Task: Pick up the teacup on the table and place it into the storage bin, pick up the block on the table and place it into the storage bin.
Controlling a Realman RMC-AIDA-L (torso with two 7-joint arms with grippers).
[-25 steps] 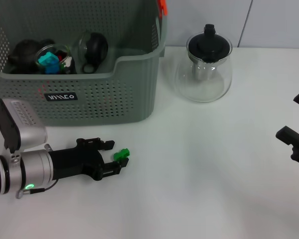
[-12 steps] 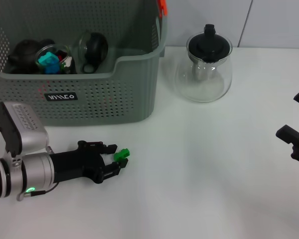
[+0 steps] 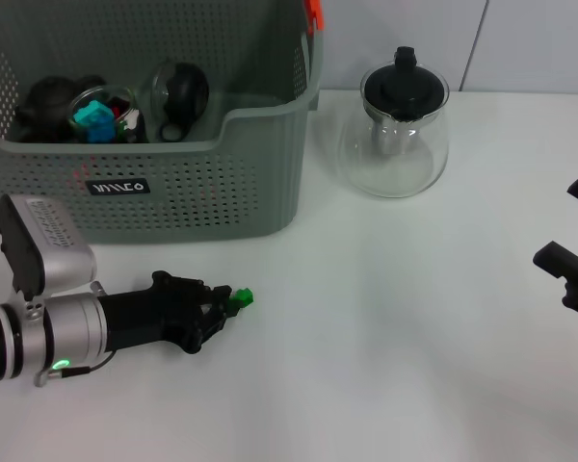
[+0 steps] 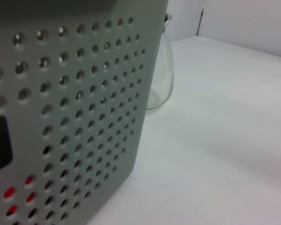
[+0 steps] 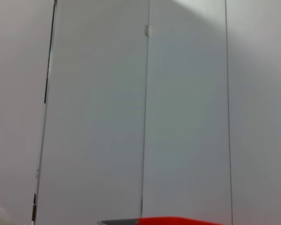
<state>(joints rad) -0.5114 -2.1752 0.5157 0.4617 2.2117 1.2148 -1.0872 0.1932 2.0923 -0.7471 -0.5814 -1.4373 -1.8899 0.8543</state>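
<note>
— See the block? Small green thing on the table, in front of the storage bin. A second ago the left gripper stood spread around it; now the fingers are pinched on it.

— So the grasp is made, I'd say. Lifting comes next. And the teacup?

— Looks already in the bin, though I can't be sure through the clutter. The right gripper is parked at the table's far right edge, half cut off; fingers look spread.

one storage bin, one green block, one glass teapot
</note>
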